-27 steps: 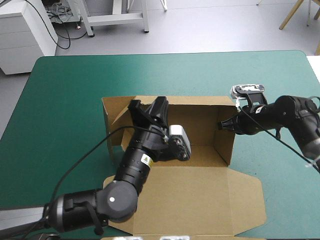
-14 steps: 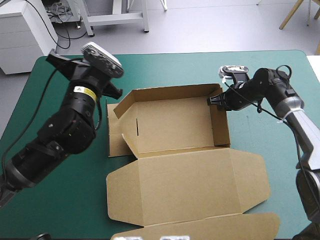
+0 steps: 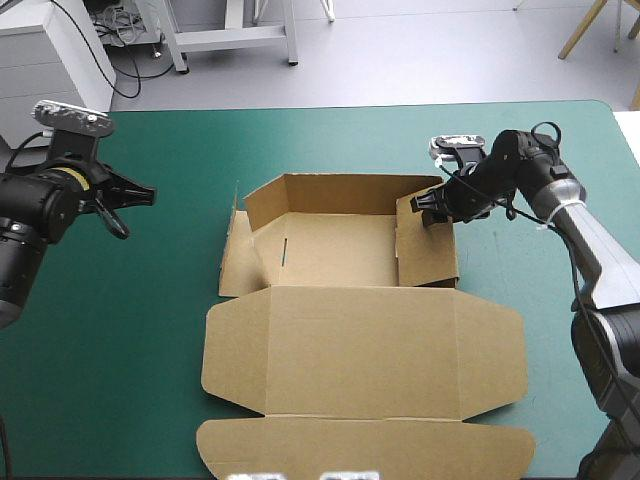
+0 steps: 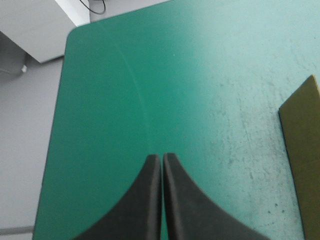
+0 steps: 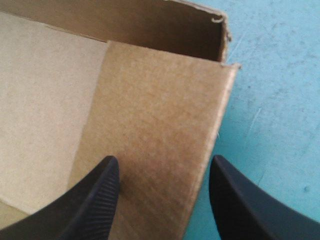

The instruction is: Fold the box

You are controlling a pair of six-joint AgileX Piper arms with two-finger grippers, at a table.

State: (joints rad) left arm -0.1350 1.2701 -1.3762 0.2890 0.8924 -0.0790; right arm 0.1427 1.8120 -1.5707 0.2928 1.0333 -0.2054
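Observation:
The brown box (image 3: 340, 250) lies mid-table as an open tray. Its back wall (image 3: 335, 190) and right wall (image 3: 428, 245) are raised, and its lid (image 3: 360, 345) lies flat toward the front. My right gripper (image 3: 428, 208) is at the far end of the right wall, open. In the right wrist view that wall (image 5: 155, 130) runs between the black fingers (image 5: 100, 195) of the right gripper (image 5: 162, 170). My left gripper (image 3: 140, 193) hovers far to the left of the box, shut and holding nothing. The left wrist view shows the left gripper (image 4: 161, 160) over bare cover, with a box edge (image 4: 302, 165) to one side.
The box's left flap (image 3: 232, 250) stands raised from the teal-green cover (image 3: 150, 330). The table's far-left corner (image 4: 75, 35) shows ahead of the left gripper. A front tuck flap (image 3: 360, 445) reaches almost to the table's near edge.
My left arm has pulled out of the box and swung back to the table's left side. The right gripper moved left with the right wall, which now stands folded inward. The box shifted.

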